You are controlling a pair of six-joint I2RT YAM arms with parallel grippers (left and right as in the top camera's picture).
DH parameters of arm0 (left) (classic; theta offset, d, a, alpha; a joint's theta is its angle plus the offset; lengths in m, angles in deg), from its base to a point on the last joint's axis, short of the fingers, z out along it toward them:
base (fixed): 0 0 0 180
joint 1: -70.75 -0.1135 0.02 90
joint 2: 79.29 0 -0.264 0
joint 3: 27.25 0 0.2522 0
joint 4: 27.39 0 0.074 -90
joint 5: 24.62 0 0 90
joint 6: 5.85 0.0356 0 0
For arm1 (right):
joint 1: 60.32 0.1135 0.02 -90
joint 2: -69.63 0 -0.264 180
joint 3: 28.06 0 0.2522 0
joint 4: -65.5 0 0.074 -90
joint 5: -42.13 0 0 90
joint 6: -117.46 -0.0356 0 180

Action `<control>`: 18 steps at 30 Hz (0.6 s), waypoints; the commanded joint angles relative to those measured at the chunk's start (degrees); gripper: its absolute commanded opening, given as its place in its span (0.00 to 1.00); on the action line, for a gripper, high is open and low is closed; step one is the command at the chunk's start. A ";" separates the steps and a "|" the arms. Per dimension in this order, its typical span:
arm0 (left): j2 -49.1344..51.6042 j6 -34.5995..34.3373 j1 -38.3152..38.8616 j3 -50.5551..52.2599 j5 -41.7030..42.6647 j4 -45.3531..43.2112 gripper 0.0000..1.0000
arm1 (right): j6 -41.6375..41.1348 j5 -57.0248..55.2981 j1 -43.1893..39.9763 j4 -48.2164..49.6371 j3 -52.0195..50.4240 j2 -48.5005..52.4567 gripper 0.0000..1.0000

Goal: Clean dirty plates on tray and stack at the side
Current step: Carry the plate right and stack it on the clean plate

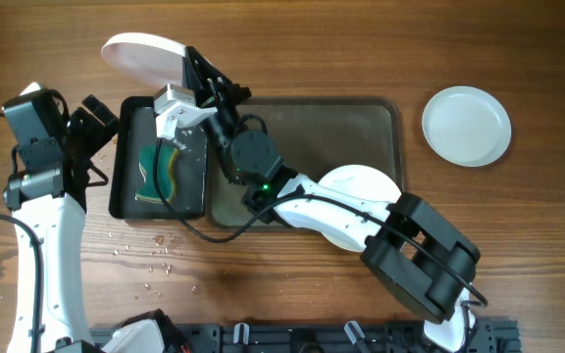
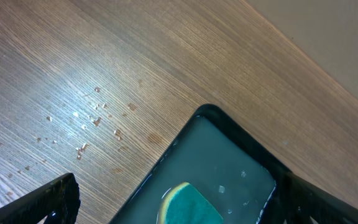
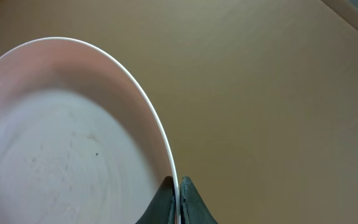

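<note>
My right gripper [image 1: 196,71] is shut on the rim of a white plate [image 1: 145,54] and holds it tilted in the air, beyond the far end of the small black tray. In the right wrist view the fingers [image 3: 178,185] pinch the plate's edge, and the plate [image 3: 61,137] shows only a tiny dark speck. A second plate [image 1: 361,184] lies on the grey-green tray [image 1: 307,123], partly hidden by my right arm. A third plate [image 1: 467,126] lies on the table at the right. My left gripper [image 1: 94,123] is open and empty over the black tray's corner [image 2: 185,194].
The small glossy black tray [image 1: 130,162] holds a green and yellow sponge [image 1: 160,169], which also shows in the left wrist view [image 2: 188,208]. Small drops or crumbs [image 1: 155,253] are scattered on the wooden table in front of it.
</note>
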 commanded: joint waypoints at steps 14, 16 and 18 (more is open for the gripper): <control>-0.31 -0.72 -0.26 -0.57 0.48 -0.13 1.00 | -56.87 1.51 -3.08 -32.87 1.11 0.70 0.04; -0.31 -0.72 -0.26 -0.57 0.48 -0.15 1.00 | -65.37 6.82 -3.63 -38.95 1.11 0.70 0.04; -0.31 -0.72 -0.26 -0.57 0.48 -0.15 1.00 | -68.98 9.29 -4.04 -40.87 1.11 0.37 0.04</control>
